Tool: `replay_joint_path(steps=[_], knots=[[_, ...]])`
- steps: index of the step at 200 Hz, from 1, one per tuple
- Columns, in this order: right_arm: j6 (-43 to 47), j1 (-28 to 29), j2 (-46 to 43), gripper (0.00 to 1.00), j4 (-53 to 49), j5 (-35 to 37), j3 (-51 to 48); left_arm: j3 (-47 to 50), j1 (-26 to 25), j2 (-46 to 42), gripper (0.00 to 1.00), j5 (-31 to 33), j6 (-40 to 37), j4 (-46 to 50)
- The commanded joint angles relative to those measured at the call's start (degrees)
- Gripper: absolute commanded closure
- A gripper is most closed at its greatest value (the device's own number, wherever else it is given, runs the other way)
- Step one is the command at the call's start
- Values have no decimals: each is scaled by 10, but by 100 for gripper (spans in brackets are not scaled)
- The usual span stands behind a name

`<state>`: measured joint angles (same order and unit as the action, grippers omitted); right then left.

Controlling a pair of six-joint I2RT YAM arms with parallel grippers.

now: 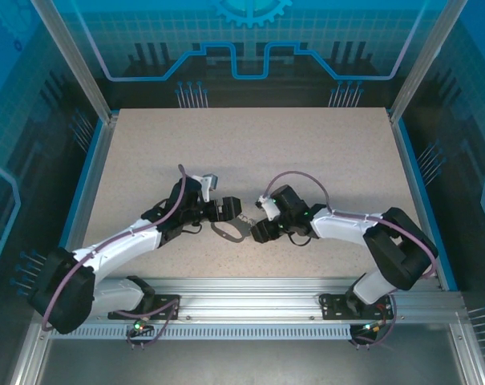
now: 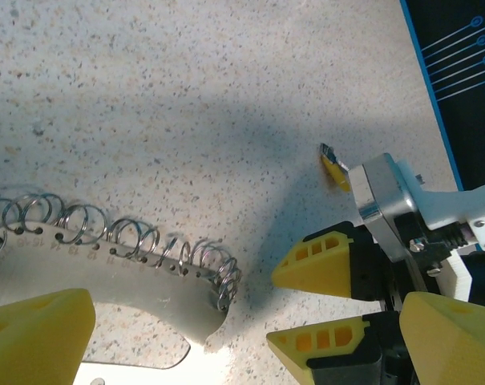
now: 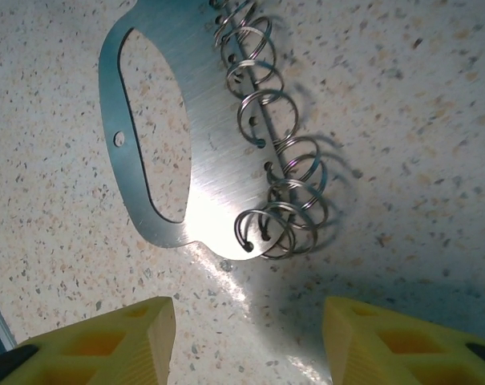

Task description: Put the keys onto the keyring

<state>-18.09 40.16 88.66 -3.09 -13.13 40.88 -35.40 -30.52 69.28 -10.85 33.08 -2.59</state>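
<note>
Top view, keyring: the keyring (image 1: pixel 228 230) lies flat on the tabletop (image 1: pixel 250 144).
Top view, arms: the tip of the left arm (image 1: pixel 130 241) is just left of the keyring. The tip of the right arm (image 1: pixel 346 224) is just right of it, so the two face each other over it.
Left wrist view, keyring: it is a flat metal plate with a row of wire rings (image 2: pixel 146 241) threaded along its edge. No ring carries a key.
Left wrist view, key: the key (image 2: pixel 336 168), with a yellow head and a short dark shaft, sits apart from the keyring, to its right. It is just beside the silver part of the right arm's wrist, but whether it touches that part cannot be told.
Left wrist view, left fingers: the left fingers (image 2: pixel 38 333) are spread as wide as they go and hold nothing.
Right wrist view, right fingers: the right fingers (image 3: pixel 106 341) are about half spread with only bare tabletop between them. The keyring lies just beyond their tips, untouched.
Progress: the task looks to be at its beginning. The key is loose and unheld, no ring has been pried open, and picking up and threading the key is all left to do.
</note>
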Motion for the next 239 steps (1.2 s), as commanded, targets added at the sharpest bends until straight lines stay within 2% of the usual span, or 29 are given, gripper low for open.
replay_joint_path(steps=[1,54,106,178,239], knots=[[-23,16,11,48,20,-11,-8,17,-1,5,1,-16,9,-10],[-46,37,27,49,23,-36,-1,23,-6,26,1,-20,16,-27],[-42,36,83,49,18,-61,44,23,-9,72,1,-23,26,-62],[-49,-24,153,52,33,-77,138,-3,-6,141,1,-2,4,-91],[-65,-72,119,54,44,-58,143,-25,18,192,1,5,-5,-120]])
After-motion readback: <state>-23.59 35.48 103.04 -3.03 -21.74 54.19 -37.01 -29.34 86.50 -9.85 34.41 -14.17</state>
